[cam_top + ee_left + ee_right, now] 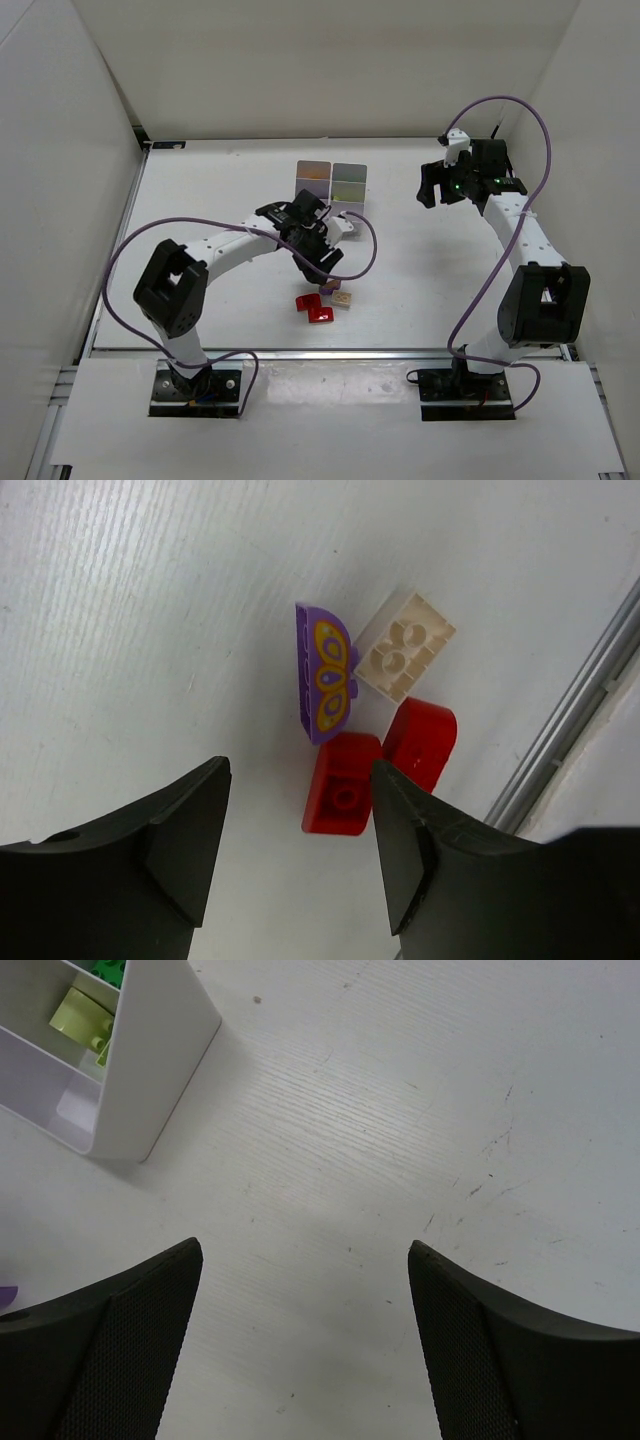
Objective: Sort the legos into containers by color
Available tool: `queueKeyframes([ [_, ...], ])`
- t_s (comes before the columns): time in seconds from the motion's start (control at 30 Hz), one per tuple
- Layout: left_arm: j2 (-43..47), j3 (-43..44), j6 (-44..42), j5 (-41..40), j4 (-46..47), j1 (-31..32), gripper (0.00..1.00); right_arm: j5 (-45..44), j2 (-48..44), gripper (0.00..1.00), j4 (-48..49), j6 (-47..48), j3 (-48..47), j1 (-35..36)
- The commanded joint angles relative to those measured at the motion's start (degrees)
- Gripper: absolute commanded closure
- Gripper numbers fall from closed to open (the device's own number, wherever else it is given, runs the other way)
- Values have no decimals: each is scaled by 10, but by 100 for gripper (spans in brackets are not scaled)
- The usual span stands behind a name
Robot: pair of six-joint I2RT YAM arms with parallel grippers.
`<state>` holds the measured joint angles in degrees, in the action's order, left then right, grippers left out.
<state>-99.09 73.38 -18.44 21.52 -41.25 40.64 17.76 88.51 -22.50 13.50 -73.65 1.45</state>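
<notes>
Left gripper [298,815] hangs partly open and empty above the table [120,600]; its two dark fingers [190,830] fill the bottom of the left wrist view and hold nothing; the gap between them looks down toward a small cluster of loose legos, which suggests it is lined up to pick one of them. Just beyond the fingertips lie two red bricks [340,785], glossy with rounded tops, side by side and seemingly touching; above them in the frame a purple brick [325,675] stands on edge, half-round, printed with a yellow and orange butterfly-like pattern; a tan brick [405,645] rests against its right side, showing its hollow face. In the top view this cluster sits at lower centre, well apart from the containers [335,182] at upper centre, which the left arm partly hides. Right gripper [305,1290] is spread wide and empty, poised over bare table at upper right, probably to keep clear of the other arm; its camera catches a corner of the containers at upper left, with a lime brick [80,1015] and a green brick [110,970] already inside.
</notes>
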Motion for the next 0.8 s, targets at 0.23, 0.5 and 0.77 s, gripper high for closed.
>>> queueKeyframes([
  [0.23, -36, 5, -1, 7, 46, 27, 32, -9, -4, 13, 17, 11, -9, -3],
  [0.5, -66, -2, -14, 2, 67, 43, 38, -14, -6, 12, 17, 14, -4, -3],
  [0.77, -95, 1, -20, -5, 79, 44, 45, -17, -4, 12, 17, 17, -4, -3],
])
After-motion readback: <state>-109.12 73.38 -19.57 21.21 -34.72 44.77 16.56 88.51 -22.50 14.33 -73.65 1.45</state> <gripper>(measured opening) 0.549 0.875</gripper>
